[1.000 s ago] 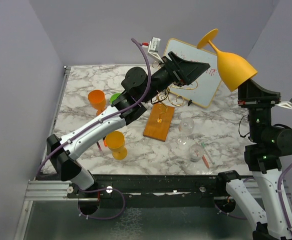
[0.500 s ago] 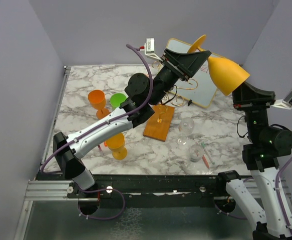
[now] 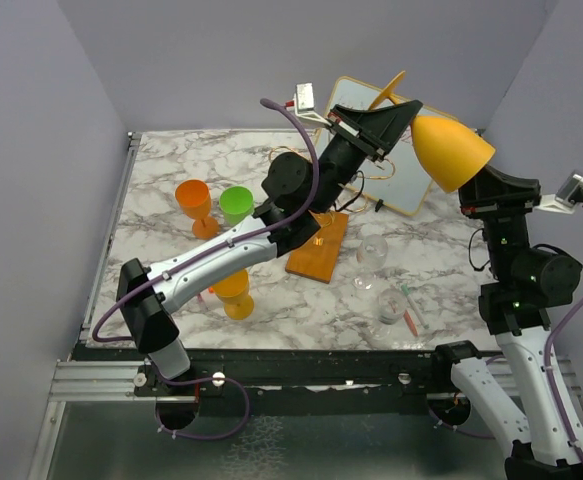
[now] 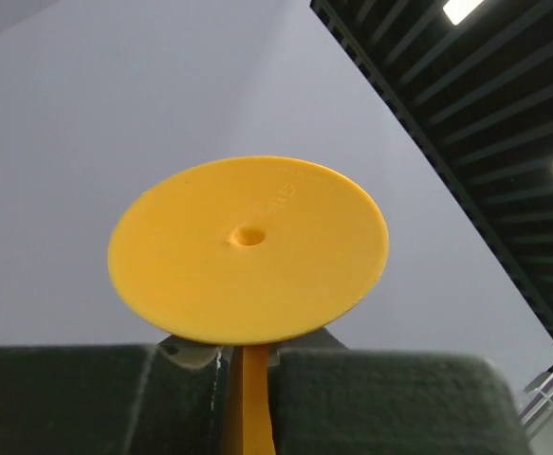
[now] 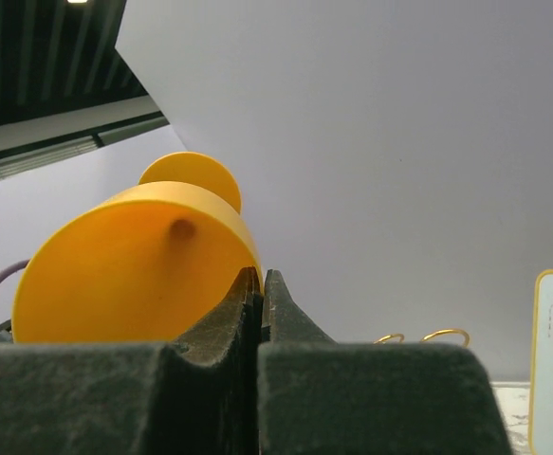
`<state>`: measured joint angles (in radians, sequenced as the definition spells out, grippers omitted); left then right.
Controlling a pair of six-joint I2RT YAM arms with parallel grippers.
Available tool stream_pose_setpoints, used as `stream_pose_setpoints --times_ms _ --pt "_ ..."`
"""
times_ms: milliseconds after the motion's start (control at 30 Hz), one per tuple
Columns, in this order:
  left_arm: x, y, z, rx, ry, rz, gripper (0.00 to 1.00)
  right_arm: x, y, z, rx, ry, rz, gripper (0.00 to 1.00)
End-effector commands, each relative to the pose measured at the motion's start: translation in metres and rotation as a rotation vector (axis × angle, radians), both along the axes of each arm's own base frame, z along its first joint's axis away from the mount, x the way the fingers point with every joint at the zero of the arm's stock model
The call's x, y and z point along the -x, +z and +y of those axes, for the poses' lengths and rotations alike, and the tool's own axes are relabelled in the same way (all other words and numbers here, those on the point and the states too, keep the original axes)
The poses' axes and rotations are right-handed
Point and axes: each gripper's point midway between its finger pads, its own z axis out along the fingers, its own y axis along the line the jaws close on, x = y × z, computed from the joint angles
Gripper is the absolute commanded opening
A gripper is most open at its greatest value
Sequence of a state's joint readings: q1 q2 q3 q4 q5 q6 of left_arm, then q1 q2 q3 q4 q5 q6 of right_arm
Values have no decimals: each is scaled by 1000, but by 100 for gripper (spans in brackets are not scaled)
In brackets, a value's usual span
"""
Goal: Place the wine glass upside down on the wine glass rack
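**Both grippers hold the yellow wine glass in the air, clear of the rack**

On the left of the marble table [image 3: 161, 170] stand an orange cup [image 3: 193, 198] and a green cup [image 3: 236, 203]. A yellow goblet [image 3: 234, 290] stands at their six o'clock, beside the left arm. The wine glass rack [image 3: 311, 258] sits mid-table on its wooden base, with its gold wires largely hidden behind that arm. Two clear glasses [image 3: 372, 252] stand at its three to four o'clock.

The left gripper [image 3: 403, 112] is raised at the rack's one o'clock, and its pads are closed on the stem of the wine glass [image 3: 449, 150], just under the round foot. The glass is tilted over the whiteboard [image 3: 411, 190], with its foot toward eleven o'clock and its bowl toward five. It touches neither the rack nor the table.

At the bowl's five o'clock, the right gripper [image 3: 468, 185] pinches the bowl's rim, its jaws almost together on the thin wall.
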<state>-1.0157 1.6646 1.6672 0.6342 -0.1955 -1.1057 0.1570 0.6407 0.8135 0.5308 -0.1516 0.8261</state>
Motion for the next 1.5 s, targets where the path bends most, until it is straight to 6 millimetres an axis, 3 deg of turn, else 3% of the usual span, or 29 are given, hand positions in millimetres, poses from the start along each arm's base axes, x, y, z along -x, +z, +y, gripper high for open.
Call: stream_pose_setpoints --times_ms 0,33,133,233,600,867,1000,1167,1400,1467 --pt "11 12 3 24 9 -54 0 1 -3 5 3 33 9 1" --pt "11 13 4 16 25 -72 0 0 -4 5 3 32 20 4" --pt "12 20 10 -29 91 -151 0 -5 -9 3 -2 18 74 31" --pt "16 26 13 -102 163 -261 0 -12 -18 -2 11 -22 163 43" --pt "13 35 39 -428 406 -511 0 -11 -56 -19 183 -173 331 60" --pt "4 33 65 -785 443 -562 0 -11 -51 -22 208 -193 343 63" --pt "4 29 93 -889 466 -546 0 -17 -45 -12 239 -149 345 65" --pt "-10 17 135 -996 573 -489 0 -28 -39 9 323 -49 377 68" --pt "-14 -19 172 -1159 659 -499 0 -34 -27 64 478 285 379 70" --pt "-14 -34 183 -1208 671 -466 0 -25 -18 86 512 454 321 70"
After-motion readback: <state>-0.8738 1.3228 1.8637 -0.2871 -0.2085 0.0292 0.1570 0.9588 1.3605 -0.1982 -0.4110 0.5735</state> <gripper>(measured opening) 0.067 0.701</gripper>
